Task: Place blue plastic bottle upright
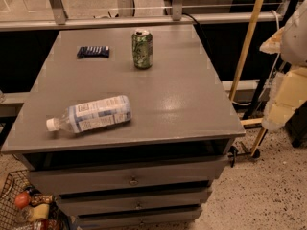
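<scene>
The blue plastic bottle point(93, 114) lies on its side near the front left of the grey table point(182, 104). It is clear with a blue-and-white label, and its white cap point(52, 124) points left. My gripper point(280, 99) is a cream-coloured shape at the right edge of the view. It hangs beyond the table's right side, far from the bottle and touching nothing.
A green soda can point(142, 48) stands upright at the back middle. A small flat dark-blue packet point(93, 51) lies at the back left. Drawers point(132, 178) sit under the tabletop. A wire basket point(12, 200) with items is on the floor at the lower left. A wooden pole point(247, 42) leans at the right.
</scene>
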`<act>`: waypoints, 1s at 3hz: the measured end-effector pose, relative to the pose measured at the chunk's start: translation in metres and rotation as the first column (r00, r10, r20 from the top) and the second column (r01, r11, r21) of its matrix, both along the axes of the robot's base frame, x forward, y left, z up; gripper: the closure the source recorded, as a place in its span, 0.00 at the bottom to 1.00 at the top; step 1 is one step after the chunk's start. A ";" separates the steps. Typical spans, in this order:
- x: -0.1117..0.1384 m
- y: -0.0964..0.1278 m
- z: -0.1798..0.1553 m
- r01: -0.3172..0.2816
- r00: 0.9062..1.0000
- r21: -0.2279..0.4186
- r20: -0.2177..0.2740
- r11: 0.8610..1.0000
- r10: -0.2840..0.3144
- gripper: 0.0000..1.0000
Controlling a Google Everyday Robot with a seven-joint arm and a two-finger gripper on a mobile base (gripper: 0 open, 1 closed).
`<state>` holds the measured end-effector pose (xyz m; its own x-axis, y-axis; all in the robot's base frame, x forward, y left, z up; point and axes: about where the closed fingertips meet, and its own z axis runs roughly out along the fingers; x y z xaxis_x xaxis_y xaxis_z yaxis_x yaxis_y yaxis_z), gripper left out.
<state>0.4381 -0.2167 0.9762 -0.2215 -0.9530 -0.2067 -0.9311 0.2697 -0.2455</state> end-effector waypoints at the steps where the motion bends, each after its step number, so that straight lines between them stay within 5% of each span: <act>1: 0.000 0.000 0.000 0.000 1.000 0.000 0.000 1.000 0.000 0.00; 2: 0.024 0.038 -0.004 -0.096 0.995 -0.023 0.000 0.995 0.096 0.00; 3: 0.060 0.109 -0.012 -0.260 0.966 -0.039 -0.011 0.965 0.259 0.00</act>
<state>0.4979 -0.1079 0.9639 0.0335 -0.9854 -0.1668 -0.9694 0.0086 -0.2453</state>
